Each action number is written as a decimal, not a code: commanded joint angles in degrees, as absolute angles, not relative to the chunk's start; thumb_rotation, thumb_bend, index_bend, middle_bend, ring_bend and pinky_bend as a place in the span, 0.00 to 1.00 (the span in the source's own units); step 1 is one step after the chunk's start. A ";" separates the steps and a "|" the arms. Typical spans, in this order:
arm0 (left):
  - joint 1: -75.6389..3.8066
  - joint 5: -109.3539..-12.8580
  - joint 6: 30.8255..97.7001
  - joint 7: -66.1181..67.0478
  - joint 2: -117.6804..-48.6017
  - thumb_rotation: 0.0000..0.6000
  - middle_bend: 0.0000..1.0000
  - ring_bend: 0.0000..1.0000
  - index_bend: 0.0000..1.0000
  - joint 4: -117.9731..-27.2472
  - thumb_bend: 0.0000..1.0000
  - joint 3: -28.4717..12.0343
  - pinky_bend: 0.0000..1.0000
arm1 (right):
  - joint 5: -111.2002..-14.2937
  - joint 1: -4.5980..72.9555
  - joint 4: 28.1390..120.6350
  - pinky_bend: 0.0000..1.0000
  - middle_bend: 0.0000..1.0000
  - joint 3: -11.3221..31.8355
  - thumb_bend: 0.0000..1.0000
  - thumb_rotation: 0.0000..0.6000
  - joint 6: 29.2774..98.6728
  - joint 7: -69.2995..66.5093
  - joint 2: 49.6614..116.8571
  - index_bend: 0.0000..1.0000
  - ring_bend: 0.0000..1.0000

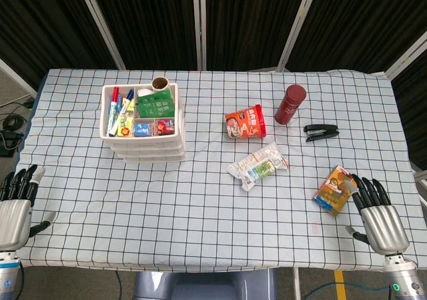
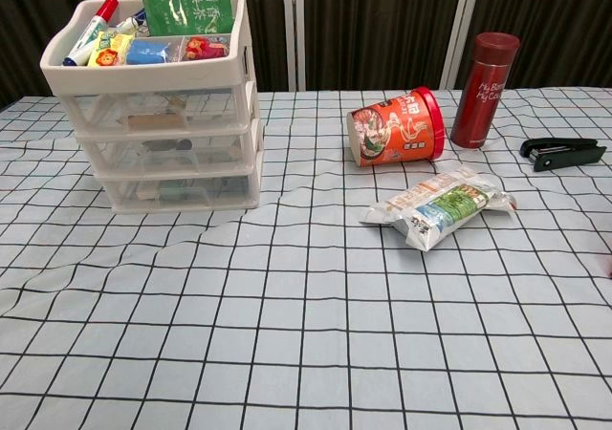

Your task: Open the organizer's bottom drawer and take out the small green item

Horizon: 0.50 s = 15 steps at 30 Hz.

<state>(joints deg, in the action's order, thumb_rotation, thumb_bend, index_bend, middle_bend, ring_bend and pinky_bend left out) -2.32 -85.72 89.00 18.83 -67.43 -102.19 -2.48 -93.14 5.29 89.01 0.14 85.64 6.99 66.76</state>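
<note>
A white three-drawer organizer (image 1: 143, 147) (image 2: 163, 115) stands at the table's left rear, all drawers pushed in. Its bottom drawer (image 2: 179, 189) shows a dim greenish shape through the translucent front. The open top tray holds markers, green packets and small colourful items. My left hand (image 1: 16, 207) hovers at the table's near left edge, fingers spread, holding nothing, far from the organizer. My right hand (image 1: 377, 213) hovers at the near right, fingers spread and empty, beside an orange snack packet (image 1: 333, 189). Neither hand shows in the chest view.
A tipped orange noodle cup (image 1: 245, 123) (image 2: 400, 126), a red thermos (image 1: 290, 105) (image 2: 485, 76), a black stapler (image 1: 321, 133) (image 2: 562, 152) and a white snack bag (image 1: 257, 166) (image 2: 438, 206) lie right of centre on the checked cloth (image 1: 167, 213).
</note>
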 commanded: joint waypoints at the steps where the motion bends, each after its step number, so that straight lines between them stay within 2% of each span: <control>1: -2.33 -85.63 88.90 18.95 -67.38 1.00 0.00 0.00 0.00 -102.29 0.24 -2.43 0.00 | -93.11 5.30 88.95 0.00 0.00 0.17 0.00 1.00 85.63 6.81 66.75 0.00 0.00; 15: -2.89 -86.93 88.40 17.39 -67.81 1.00 0.00 0.00 0.00 -102.11 0.25 -2.20 0.00 | -93.13 5.34 89.10 0.00 0.00 0.10 0.00 1.00 85.46 6.09 66.56 0.00 0.00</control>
<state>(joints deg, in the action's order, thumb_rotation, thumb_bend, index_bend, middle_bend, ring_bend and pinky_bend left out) -2.71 -86.74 88.57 17.68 -67.65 -102.29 -2.17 -93.14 5.33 89.09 0.10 85.48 6.10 66.57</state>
